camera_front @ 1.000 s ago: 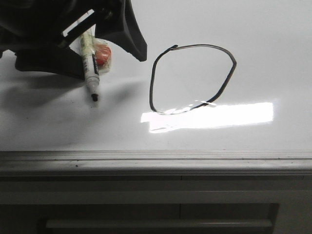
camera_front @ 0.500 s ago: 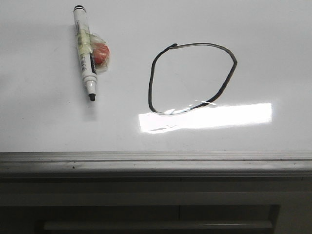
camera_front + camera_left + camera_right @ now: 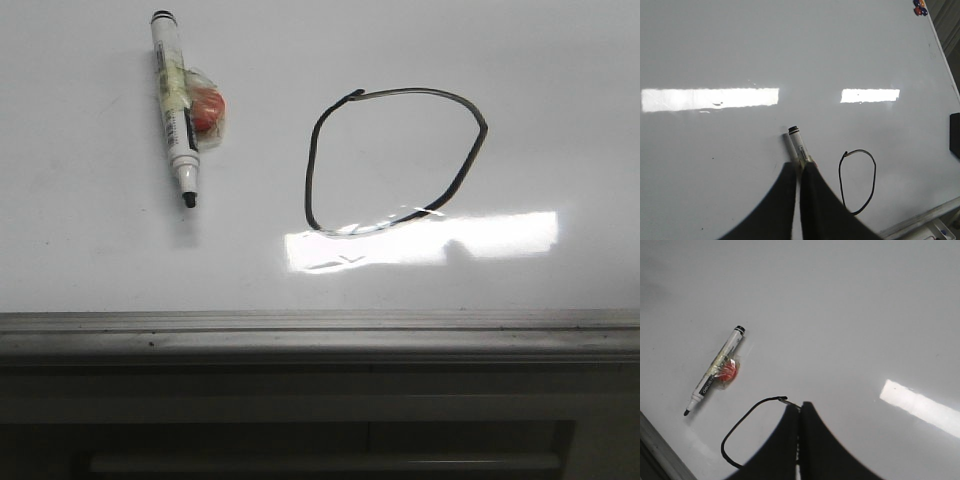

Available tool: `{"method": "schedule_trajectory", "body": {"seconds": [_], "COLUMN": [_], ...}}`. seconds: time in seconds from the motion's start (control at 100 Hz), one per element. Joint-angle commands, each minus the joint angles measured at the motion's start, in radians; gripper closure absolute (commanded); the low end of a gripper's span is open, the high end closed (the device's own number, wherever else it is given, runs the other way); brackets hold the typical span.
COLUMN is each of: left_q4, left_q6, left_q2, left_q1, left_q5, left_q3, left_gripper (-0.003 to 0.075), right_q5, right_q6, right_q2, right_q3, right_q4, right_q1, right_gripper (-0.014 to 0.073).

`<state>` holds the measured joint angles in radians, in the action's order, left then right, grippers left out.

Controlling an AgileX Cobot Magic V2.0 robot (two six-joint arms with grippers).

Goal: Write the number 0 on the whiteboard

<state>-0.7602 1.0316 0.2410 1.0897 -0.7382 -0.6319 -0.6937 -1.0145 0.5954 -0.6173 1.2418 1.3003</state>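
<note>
The number 0 (image 3: 311, 170) is a thin black loop on the whiteboard (image 3: 520, 100), its top stroke fainter grey. It also shows in the left wrist view (image 3: 875, 175) and the right wrist view (image 3: 722, 446). A white marker (image 3: 178, 110) with a red lump taped to it (image 3: 208, 112) lies free on the board left of the loop, tip toward the front edge. My left gripper (image 3: 799, 164) is shut and empty, raised above the marker (image 3: 797, 142). My right gripper (image 3: 800, 405) is shut and empty, raised above the loop's top. Neither gripper shows in the front view.
The board's grey frame edge (image 3: 320, 325) runs along the front. A bright rectangular glare (image 3: 480, 237) lies under the loop. Small coloured magnets (image 3: 920, 7) sit at a far corner, and a black object (image 3: 955, 135) lies at the board's side.
Earlier my left gripper was around the marker in the front view. It has let go and pulled out of that view; the marker stays lying on the board.
</note>
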Motion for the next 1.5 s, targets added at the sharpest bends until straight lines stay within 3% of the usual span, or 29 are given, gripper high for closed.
{"method": "schedule_trajectory", "body": {"seconds": [0.0, 0.65, 0.74, 0.84, 0.94, 1.01, 1.1, 1.19, 1.35, 1.49], "left_q4": [-0.021, 0.01, 0.072, 0.257, 0.545, 0.697, 0.775, 0.842, 0.907, 0.884], "left_q6": [-0.003, -0.003, -0.141, -0.509, -1.032, -1.218, -1.226, -1.226, -1.225, -1.225], "left_q2": [-0.004, -0.008, -0.012, -0.012, -0.014, -0.026, -0.057, -0.097, -0.175, -0.247], "left_q1": [0.008, 0.006, -0.029, -0.144, -0.307, -0.431, -0.585, -0.719, -0.92, -1.01], "left_q5": [0.051, 0.053, 0.049, 0.154, 0.399, 0.575, 0.747, 0.79, 0.686, 0.504], "left_q3": [-0.002, 0.022, 0.027, 0.077, 0.169, 0.26, 0.389, 0.498, 0.6, 0.634], "left_gripper": [0.074, 0.074, 0.074, 0.074, 0.074, 0.074, 0.074, 0.074, 0.074, 0.074], "right_q5": [0.035, 0.033, 0.033, 0.033, 0.033, 0.033, 0.033, 0.033, 0.033, 0.033], "right_q6": [-0.031, -0.031, -0.031, -0.031, -0.031, -0.031, -0.031, -0.031, -0.031, -0.031], "right_q2": [0.0, 0.0, 0.0, 0.0, 0.0, 0.0, 0.0, 0.0, 0.0, 0.0], "right_q3": [-0.023, -0.023, -0.023, -0.023, -0.023, -0.023, -0.023, -0.023, -0.023, -0.023], "right_q4": [0.079, 0.079, 0.079, 0.079, 0.079, 0.079, 0.079, 0.079, 0.079, 0.079], "right_q1": [-0.005, -0.005, -0.005, -0.005, -0.005, -0.005, -0.005, -0.005, -0.005, -0.005], "right_gripper": [0.0663, 0.0663, 0.0663, 0.0663, 0.0663, 0.0663, 0.0663, 0.0663, 0.0663, 0.0663]}}
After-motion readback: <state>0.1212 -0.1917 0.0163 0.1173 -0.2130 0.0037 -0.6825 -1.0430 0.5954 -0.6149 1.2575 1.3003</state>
